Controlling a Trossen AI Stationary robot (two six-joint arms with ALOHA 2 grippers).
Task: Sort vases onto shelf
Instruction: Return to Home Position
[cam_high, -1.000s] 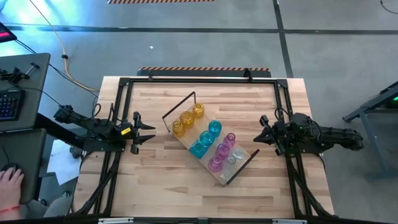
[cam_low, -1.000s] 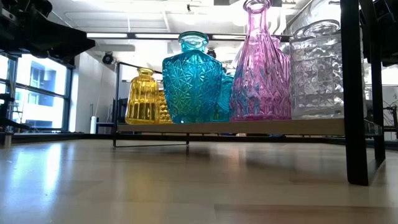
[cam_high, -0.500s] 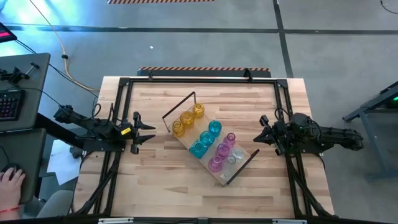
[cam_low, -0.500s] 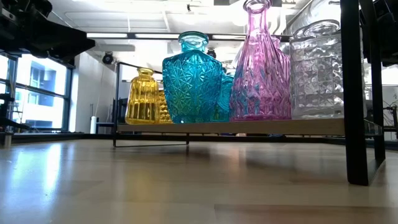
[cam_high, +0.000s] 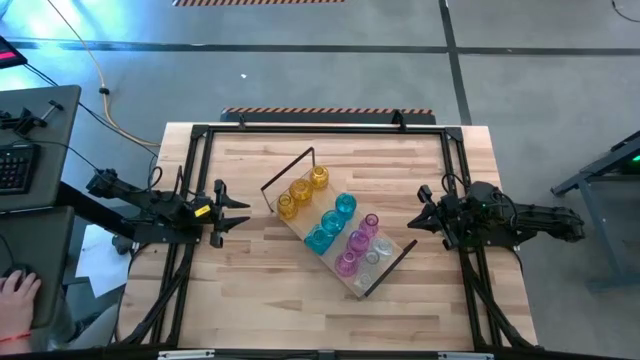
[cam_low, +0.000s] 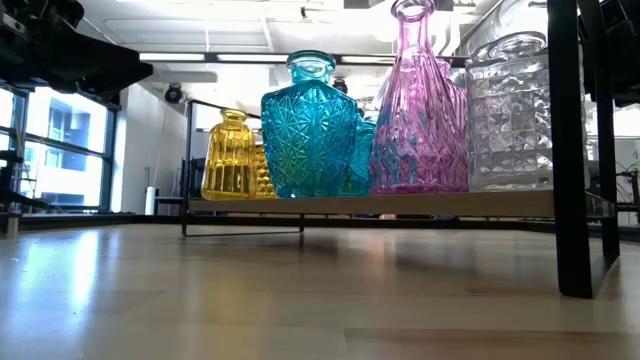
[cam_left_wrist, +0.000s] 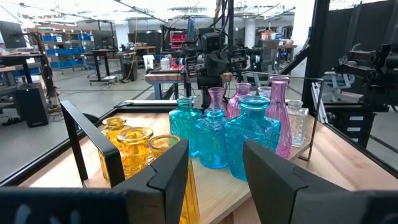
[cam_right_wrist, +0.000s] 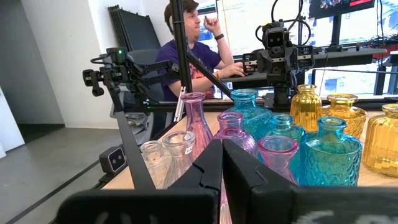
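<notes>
The shelf (cam_high: 362, 286), a light-wood board with black frame loops at both ends, lies slanted across the middle of the table. The vases stand upright on it in colour groups: yellow (cam_high: 301, 189), teal (cam_high: 331, 224), pink (cam_high: 356, 244) and clear (cam_high: 379, 251). The low view shows them on the board's edge (cam_low: 400, 203). My left gripper (cam_high: 243, 212) waits open at the table's left side, pointing level at the shelf, with nothing between its fingers (cam_left_wrist: 168, 177). My right gripper (cam_high: 413, 222) waits shut at the right side, also pointing level at the shelf (cam_right_wrist: 222, 163).
A black metal frame (cam_high: 320, 129) runs round the tabletop. Bare wood lies along the table's near and far sides. A person (cam_right_wrist: 193, 43) sits at a desk beyond the table's left edge, one hand (cam_high: 17, 291) by a keyboard.
</notes>
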